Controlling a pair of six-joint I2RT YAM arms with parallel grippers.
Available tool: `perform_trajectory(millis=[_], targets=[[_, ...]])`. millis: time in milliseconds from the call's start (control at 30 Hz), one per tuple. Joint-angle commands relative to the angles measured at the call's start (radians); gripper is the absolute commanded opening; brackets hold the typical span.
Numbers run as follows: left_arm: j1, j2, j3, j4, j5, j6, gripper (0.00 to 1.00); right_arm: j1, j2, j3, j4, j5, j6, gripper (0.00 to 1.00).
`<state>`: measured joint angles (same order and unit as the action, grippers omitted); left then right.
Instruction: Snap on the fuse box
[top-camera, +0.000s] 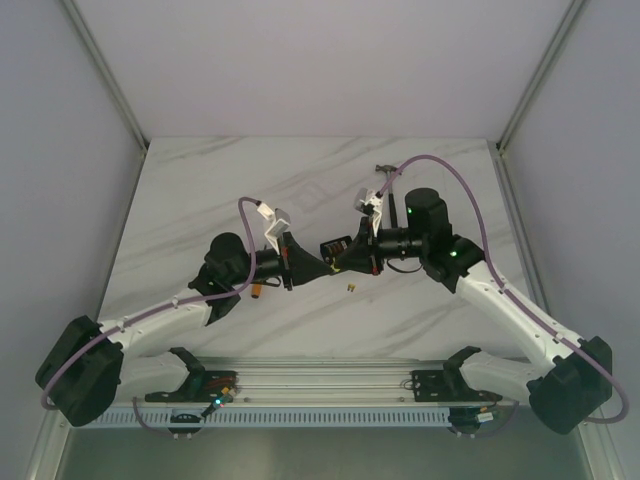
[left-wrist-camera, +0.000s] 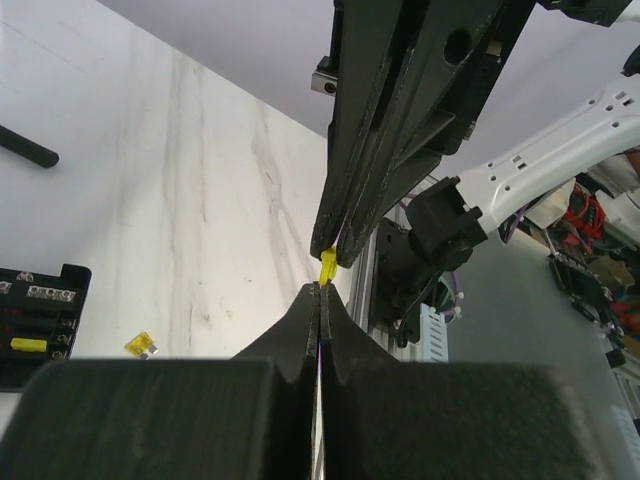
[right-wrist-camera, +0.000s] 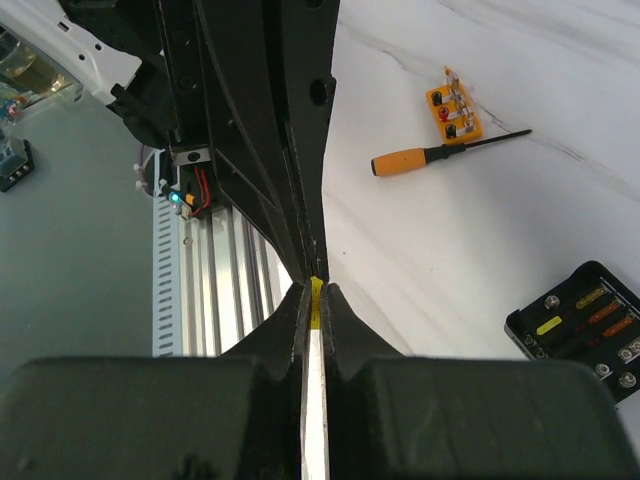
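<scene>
The fuse box (right-wrist-camera: 585, 325) is a black open tray with yellow and orange fuses, lying on the marble table; it also shows at the left wrist view's lower left as the fuse box (left-wrist-camera: 40, 325). A clear lid shows on the table behind the fuse box. My two grippers meet tip to tip above the table. The left gripper (left-wrist-camera: 320, 288) is shut, with a small yellow fuse (left-wrist-camera: 328, 265) sticking out of its tips. The right gripper (right-wrist-camera: 316, 290) is shut on the same yellow fuse (right-wrist-camera: 317, 300). From above, the left gripper (top-camera: 323, 269) and the right gripper (top-camera: 337, 265) touch just in front of the fuse box (top-camera: 335, 246).
A loose yellow fuse (left-wrist-camera: 141, 345) lies on the table near the box, also seen from above (top-camera: 352, 289). An orange-handled screwdriver (right-wrist-camera: 430, 155) and a small flat orange block (right-wrist-camera: 453, 105) lie further off. The slotted rail (top-camera: 320, 385) runs along the near edge.
</scene>
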<state>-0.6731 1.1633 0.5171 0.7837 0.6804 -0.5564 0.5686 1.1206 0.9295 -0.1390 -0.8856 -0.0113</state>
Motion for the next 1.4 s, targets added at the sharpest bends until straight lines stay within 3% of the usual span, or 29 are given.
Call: perform_trajectory(millis=[0, 167, 533, 733, 1067, 1367], targets=[[0.007, 0.013, 0.027, 0.037, -0.001, 0.001, 0.00, -0.001, -0.008, 0.021, 0.022, -0.041, -0.004, 0.02], [0.009, 0.035, 0.029, 0.010, -0.050, -0.002, 0.05, 0.000, 0.000, 0.012, 0.019, 0.028, 0.007, 0.00], [0.075, 0.128, 0.016, -0.050, -0.224, -0.074, 0.40, 0.003, 0.127, 0.028, -0.004, 0.312, 0.041, 0.00], [0.099, 0.225, 0.029, -0.092, -0.310, -0.145, 0.53, 0.035, 0.212, 0.043, 0.014, 0.538, 0.070, 0.00], [0.099, 0.414, 0.109, -0.151, -0.333, -0.224, 0.58, 0.126, 0.361, 0.080, 0.037, 0.873, 0.115, 0.00], [0.099, 0.573, 0.136, -0.096, -0.258, -0.336, 0.58, 0.163, 0.453, 0.091, 0.058, 0.970, 0.151, 0.00]])
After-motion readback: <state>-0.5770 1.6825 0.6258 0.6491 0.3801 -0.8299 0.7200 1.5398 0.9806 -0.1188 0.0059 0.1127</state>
